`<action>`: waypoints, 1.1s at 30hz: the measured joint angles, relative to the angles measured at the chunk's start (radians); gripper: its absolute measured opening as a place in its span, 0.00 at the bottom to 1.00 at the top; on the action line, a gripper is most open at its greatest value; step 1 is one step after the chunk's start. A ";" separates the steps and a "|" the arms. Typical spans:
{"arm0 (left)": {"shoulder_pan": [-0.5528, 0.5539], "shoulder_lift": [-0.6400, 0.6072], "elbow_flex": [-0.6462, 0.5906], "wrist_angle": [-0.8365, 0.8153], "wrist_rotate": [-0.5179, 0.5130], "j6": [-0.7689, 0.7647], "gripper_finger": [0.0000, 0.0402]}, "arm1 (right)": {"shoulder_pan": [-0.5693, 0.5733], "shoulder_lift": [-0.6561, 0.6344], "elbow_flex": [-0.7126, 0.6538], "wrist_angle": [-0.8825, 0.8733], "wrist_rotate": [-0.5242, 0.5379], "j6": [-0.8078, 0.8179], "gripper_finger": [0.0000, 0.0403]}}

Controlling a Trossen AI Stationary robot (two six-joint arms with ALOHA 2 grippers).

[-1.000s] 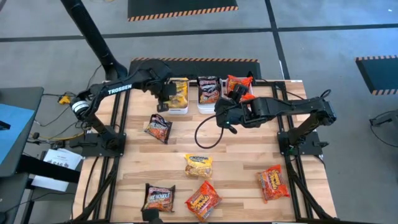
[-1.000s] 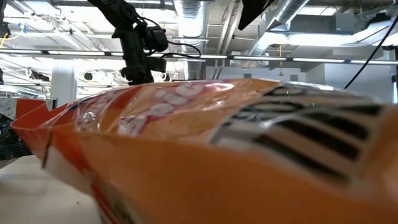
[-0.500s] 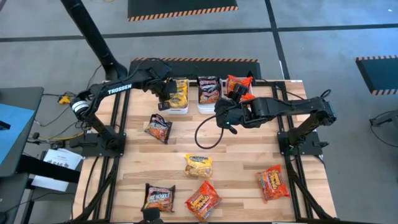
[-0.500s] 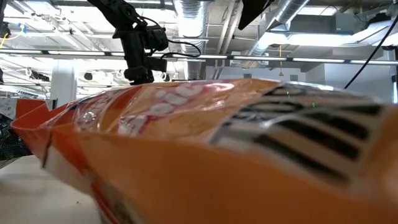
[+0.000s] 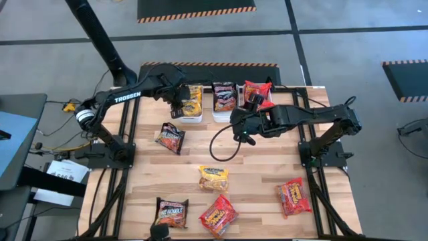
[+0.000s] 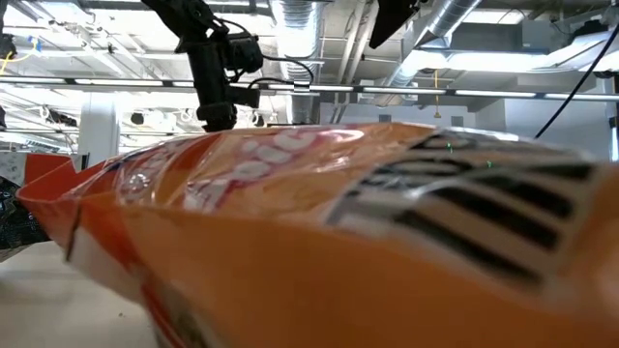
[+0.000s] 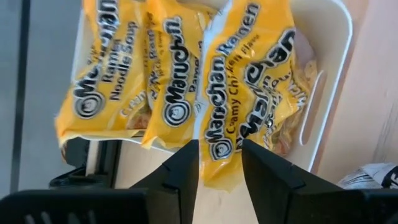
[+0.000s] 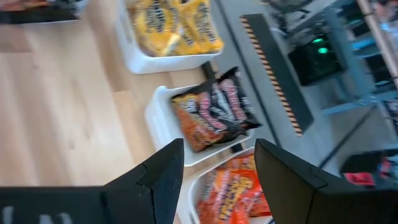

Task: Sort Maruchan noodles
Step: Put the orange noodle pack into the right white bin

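Three bins in a row at the table's far edge (five packets lie nearer).

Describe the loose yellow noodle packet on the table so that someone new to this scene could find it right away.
On the wooden table, look below the three white bins along the far edge, toward the near half. The yellow packet lies flat near the table's middle. It is the only loose yellow one; the other loose packets are dark or red-orange.

Left gripper jaws parted, right gripper jaws partly open, 2 arms extended
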 joint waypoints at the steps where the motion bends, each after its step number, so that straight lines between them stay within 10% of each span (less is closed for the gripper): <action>1: 0.000 -0.004 0.007 -0.003 -0.009 -0.006 0.28 | 0.000 0.000 0.000 -0.001 -0.013 0.000 0.55; 8: -0.003 -0.054 0.093 -0.089 -0.027 -0.122 0.28 | 0.020 0.000 0.000 -0.019 -0.054 0.000 0.55; 17: -0.056 -0.178 0.110 -0.164 0.231 -0.262 0.28 | 0.082 0.000 0.000 -0.020 -0.183 0.037 0.55; 33: -0.421 -0.300 0.110 -0.172 0.287 -0.442 0.28 | 0.240 0.067 -0.001 0.061 -0.528 0.158 0.61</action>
